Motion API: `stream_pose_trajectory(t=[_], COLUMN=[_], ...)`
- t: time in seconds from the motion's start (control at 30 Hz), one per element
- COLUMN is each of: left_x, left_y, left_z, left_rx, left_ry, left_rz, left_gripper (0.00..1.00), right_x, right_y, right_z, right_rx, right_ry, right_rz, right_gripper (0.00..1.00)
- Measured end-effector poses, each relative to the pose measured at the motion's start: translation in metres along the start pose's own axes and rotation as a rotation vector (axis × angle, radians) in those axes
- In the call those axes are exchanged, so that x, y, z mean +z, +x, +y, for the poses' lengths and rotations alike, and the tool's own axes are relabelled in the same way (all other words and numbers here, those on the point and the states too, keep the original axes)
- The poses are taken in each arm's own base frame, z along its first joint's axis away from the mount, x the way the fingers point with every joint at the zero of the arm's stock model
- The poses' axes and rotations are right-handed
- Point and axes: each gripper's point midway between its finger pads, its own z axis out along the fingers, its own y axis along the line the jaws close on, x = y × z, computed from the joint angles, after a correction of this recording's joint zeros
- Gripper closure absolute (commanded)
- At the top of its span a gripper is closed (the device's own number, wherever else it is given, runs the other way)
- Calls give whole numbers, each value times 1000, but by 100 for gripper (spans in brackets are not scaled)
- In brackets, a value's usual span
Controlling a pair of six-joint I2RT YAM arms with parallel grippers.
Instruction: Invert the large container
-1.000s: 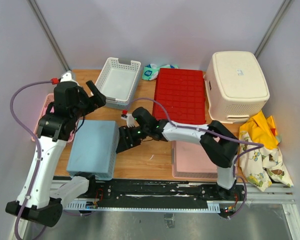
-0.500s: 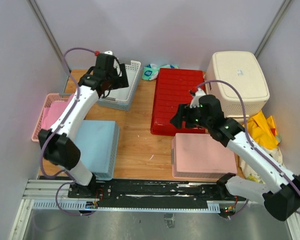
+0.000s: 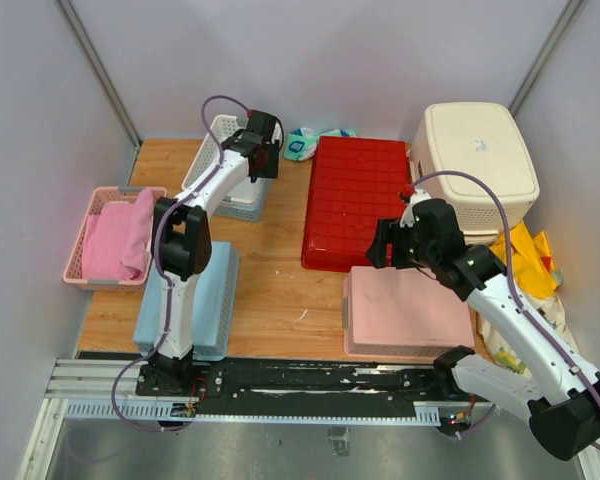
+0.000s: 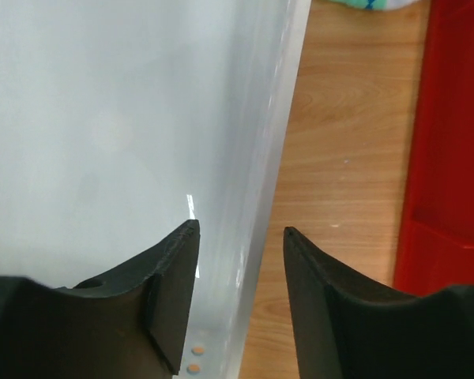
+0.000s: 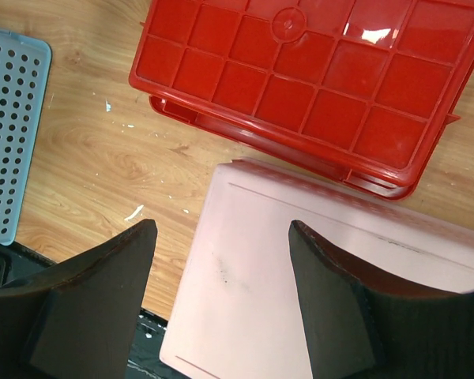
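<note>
Left gripper [image 4: 238,230] hanging over white basket [image 4: 278,103] at back-left of table [image 3: 280,290], near red crate [image 4: 450,158]. I'm taking this basket as task container: it's sitting mouth up. Jaws gaping, straddling right wall, one finger inside, other outside over wood, gripping nothing. I'm judging it light, thin glossy plastic: slippery, wall likely flexing under pinch. I'm favouring hold on rim mid-wall, then rolling over. Right gripper [image 5: 221,225] hovering spread wide, empty, above pink bin [image 5: 300,284], well apart from basket.
</note>
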Motion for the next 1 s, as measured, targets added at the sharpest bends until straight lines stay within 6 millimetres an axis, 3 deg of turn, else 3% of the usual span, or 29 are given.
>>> stream_pose_trajectory(t=[0.1, 0.2, 0.3, 0.43, 0.57, 0.63, 0.73, 0.9, 1.0], left_x=[8, 8, 6, 2, -16, -33, -77, -189, -243], left_y=[7, 3, -2, -9, -19, -31, -55, -107, -117], left_z=[2, 2, 0, -1, 4, 7, 6, -1, -3], left_rx=[18, 20, 19, 29, 30, 22, -17, -102, -133], left_ry=[-14, -16, -10, -2, -5, 2, 48, 182, 245], left_rz=[18, 12, 0, -13, -22, -48, -114, -321, -413], left_gripper=[70, 79, 99, 100, 100, 100, 100, 100, 100], right_x=[0, 2, 4, 6, 6, 6, 6, 7, 8], right_y=[1, 3, 5, 6, 6, 6, 6, 6, 10], right_z=[-3, -4, -6, -7, -7, -7, -6, -2, -1], right_rx=[1, 0, 3, 5, 5, 6, 10, 24, 37], right_ry=[8, 13, 21, 25, 24, 24, 18, -1, -9], right_rz=[6, 18, 27, 35, 36, 37, 36, 38, 43], right_gripper=[30, 30, 30, 30, 31, 31, 31, 32, 32])
